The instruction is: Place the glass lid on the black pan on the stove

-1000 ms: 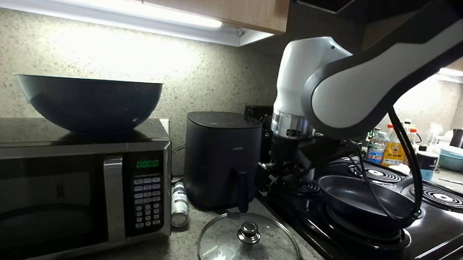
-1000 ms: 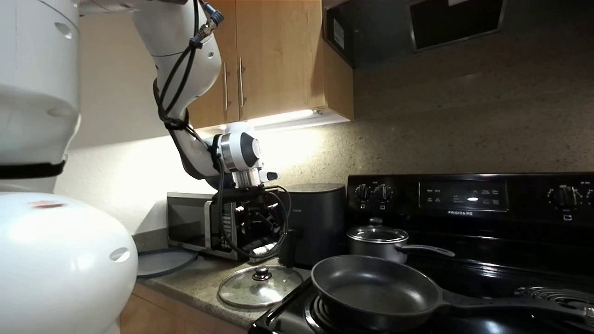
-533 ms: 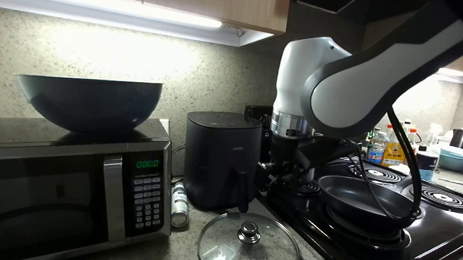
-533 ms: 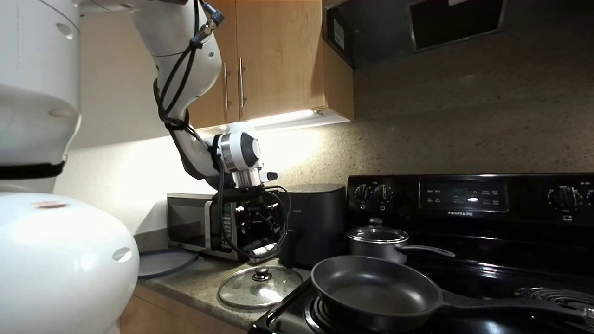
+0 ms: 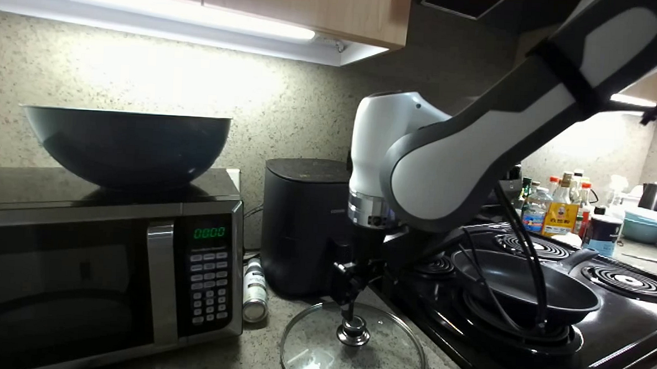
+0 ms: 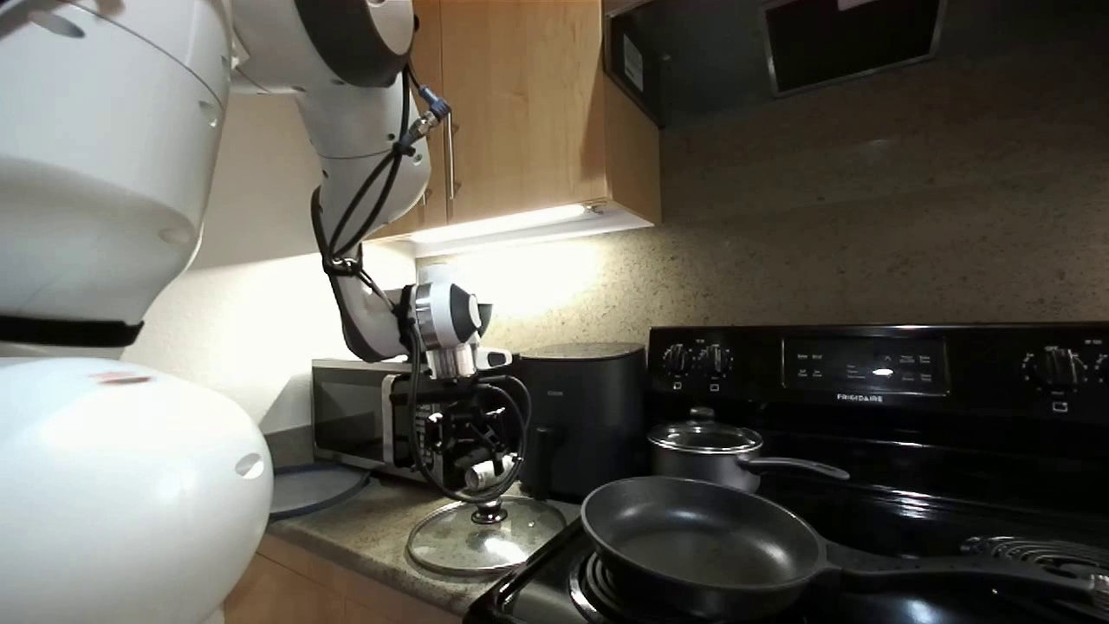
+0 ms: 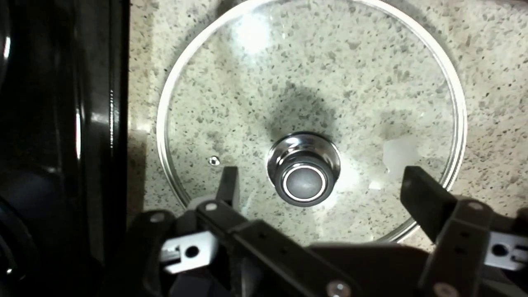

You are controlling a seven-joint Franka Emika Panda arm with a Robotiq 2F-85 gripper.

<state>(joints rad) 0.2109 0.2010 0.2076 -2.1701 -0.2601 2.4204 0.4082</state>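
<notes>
Though wrist view shows fingers (image 7: 427,202) parted over glass lid (image 7: 307,144), exterior views hide gap.

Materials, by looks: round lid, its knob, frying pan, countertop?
Round lid: clear, glossy glass with a metallic rim; the speckled countertop shows through.
Knob: polished, likely metal underneath, given mirror highlights; grey top disc, material unclear.
Frying pan: probably metal, matte black coating; soft sheen.
Countertop: stone or a lookalike; speckled grain.
</notes>
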